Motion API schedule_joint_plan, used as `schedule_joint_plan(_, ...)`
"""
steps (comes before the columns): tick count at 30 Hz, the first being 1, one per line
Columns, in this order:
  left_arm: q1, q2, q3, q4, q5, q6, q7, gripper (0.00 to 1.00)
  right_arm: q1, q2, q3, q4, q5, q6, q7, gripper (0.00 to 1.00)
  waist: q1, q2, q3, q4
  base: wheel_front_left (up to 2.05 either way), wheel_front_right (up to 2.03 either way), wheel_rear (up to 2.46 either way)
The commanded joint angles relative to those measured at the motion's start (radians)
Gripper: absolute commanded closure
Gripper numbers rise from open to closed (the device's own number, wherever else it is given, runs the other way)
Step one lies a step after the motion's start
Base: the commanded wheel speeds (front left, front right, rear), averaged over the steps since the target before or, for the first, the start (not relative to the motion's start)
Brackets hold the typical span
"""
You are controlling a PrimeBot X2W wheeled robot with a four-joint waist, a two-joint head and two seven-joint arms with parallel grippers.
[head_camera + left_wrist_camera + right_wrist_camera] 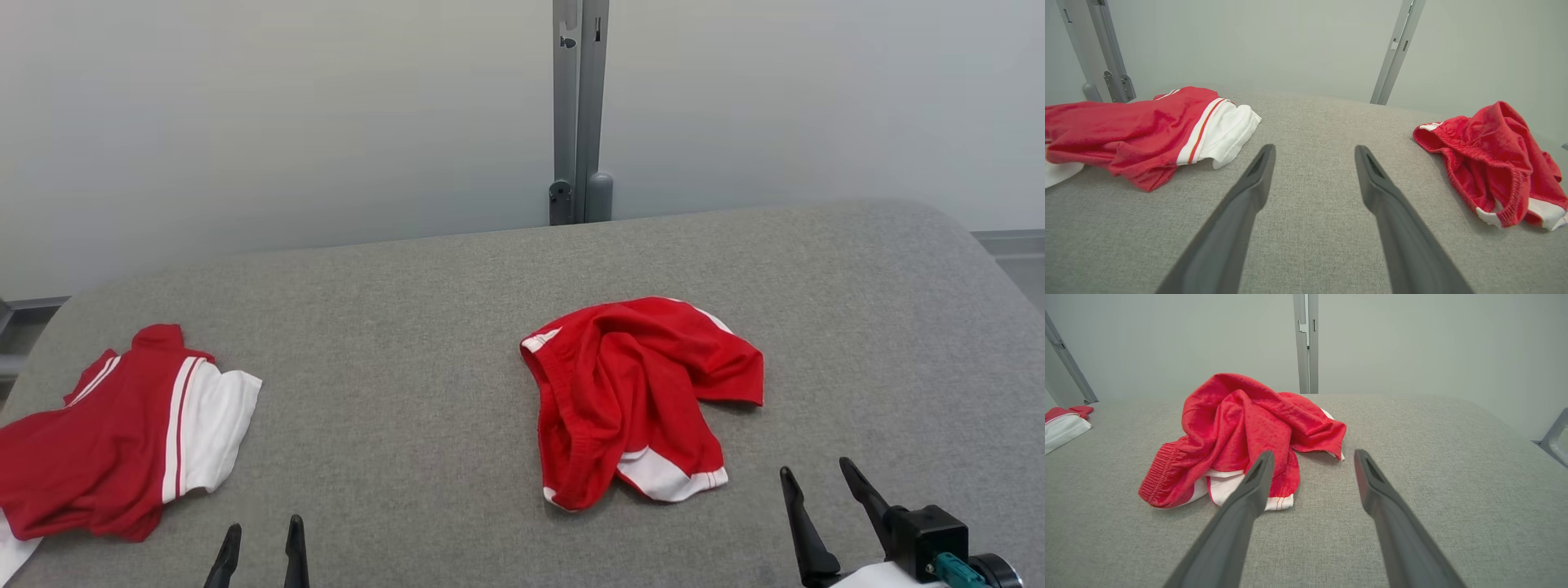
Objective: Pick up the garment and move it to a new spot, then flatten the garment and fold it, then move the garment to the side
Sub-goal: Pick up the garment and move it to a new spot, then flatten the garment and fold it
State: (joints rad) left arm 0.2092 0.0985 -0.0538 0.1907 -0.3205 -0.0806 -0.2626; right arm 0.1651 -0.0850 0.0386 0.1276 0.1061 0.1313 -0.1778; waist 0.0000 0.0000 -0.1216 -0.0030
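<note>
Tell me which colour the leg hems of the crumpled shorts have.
The hems are white; the shorts are red. Right wrist view shows best.

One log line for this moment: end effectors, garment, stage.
stage: pre-grasp | left end effector: open, empty | right end effector: open, empty | red shorts: crumpled, untouched, centre | red-and-white garment: far left

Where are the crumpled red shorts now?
Head view: the shorts lie right of centre on the table, ahead of the right gripper; the shirt lies far left.
</note>
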Motion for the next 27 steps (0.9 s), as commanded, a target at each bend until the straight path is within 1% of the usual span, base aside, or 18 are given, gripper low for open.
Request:
schedule_joint_plan(1, 0.012, -0.001, 0.01, 0.004, 0.01, -0.008, -0.003, 0.0, 0.017, -0.004, -0.008, 0.006, 0.007, -0.001, -0.009, 0.0, 0.0, 0.0, -0.001, 0.0, 0.0, 0.0, 0.0)
schedule_joint_plan(6, 0.02, -0.007, 0.035, 0.018, 0.026, -0.024, -0.003, 0.0, 0.019, 0.0, -0.024, 0.015, 0.02, -0.001, -0.018, 0.0, 0.0, 0.0, -0.001, -0.012, 0.0, 0.0, 0.0)
schedule_joint_plan(13, 0.011, -0.014, 0.037, 0.027, 0.04, -0.041, -0.003, 0.0, -0.004, 0.005, -0.01, 0.023, 0.022, -0.001, -0.023, 0.0, 0.0, 0.0, 0.002, -0.03, 0.0, 0.0, 0.0)
schedule_joint_plan(24, 0.01, -0.025, 0.03, 0.049, 0.036, -0.05, -0.003, 0.0, -0.011, 0.004, 0.009, 0.029, 0.024, -0.001, -0.021, 0.0, 0.0, 0.0, 0.004, -0.039, 0.0, 0.0, 0.0)
schedule_joint_plan(27, -0.002, -0.015, 0.011, 0.062, 0.036, -0.05, -0.003, 0.0, -0.013, 0.003, 0.015, 0.023, 0.024, -0.001, -0.018, 0.0, 0.0, 0.0, 0.004, -0.047, 0.0, 0.0, 0.0)
